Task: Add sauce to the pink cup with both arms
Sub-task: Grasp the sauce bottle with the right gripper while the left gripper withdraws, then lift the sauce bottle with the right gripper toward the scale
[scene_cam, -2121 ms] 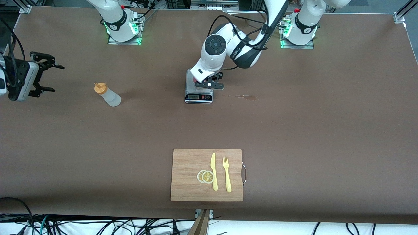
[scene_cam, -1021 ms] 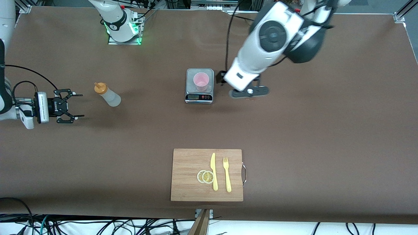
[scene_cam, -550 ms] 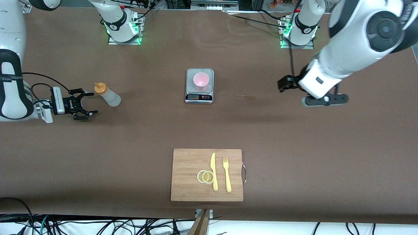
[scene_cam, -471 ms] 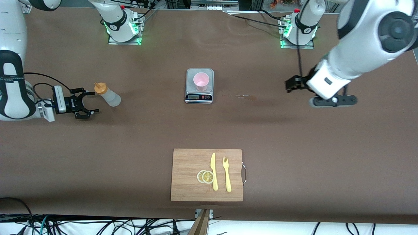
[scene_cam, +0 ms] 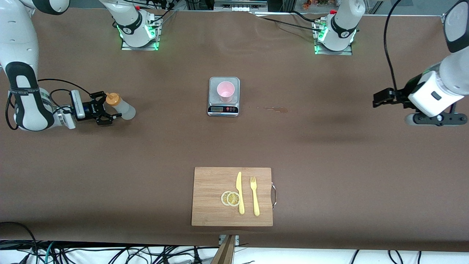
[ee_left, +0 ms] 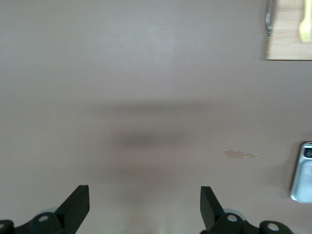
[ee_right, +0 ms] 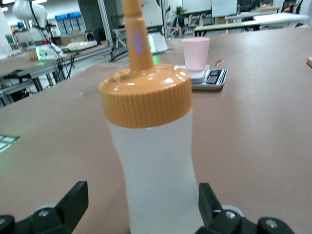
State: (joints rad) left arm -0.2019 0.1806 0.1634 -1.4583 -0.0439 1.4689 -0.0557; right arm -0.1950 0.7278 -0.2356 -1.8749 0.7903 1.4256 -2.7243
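Sauce (scene_cam: 121, 107) stands on the tabletop (scene_cam: 329, 165) toward the right arm's end, well apart from the pink cup (scene_cam: 225, 91) on the scale (scene_cam: 224, 96). The right gripper (scene_cam: 109, 111) brackets the bottle, jaws open; it should close squarely on the body below the cap without tipping it. The left gripper (ee_left: 146, 204) waits over bare tabletop, jaws open.

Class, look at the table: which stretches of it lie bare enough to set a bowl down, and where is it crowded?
Bare: the wide strip between the scale holding the pink cup and the cutting board, and the table toward the left arm's end. Crowded: the sauce bottle, which the open right pincer flanks. The open left pincer hangs over bare table.
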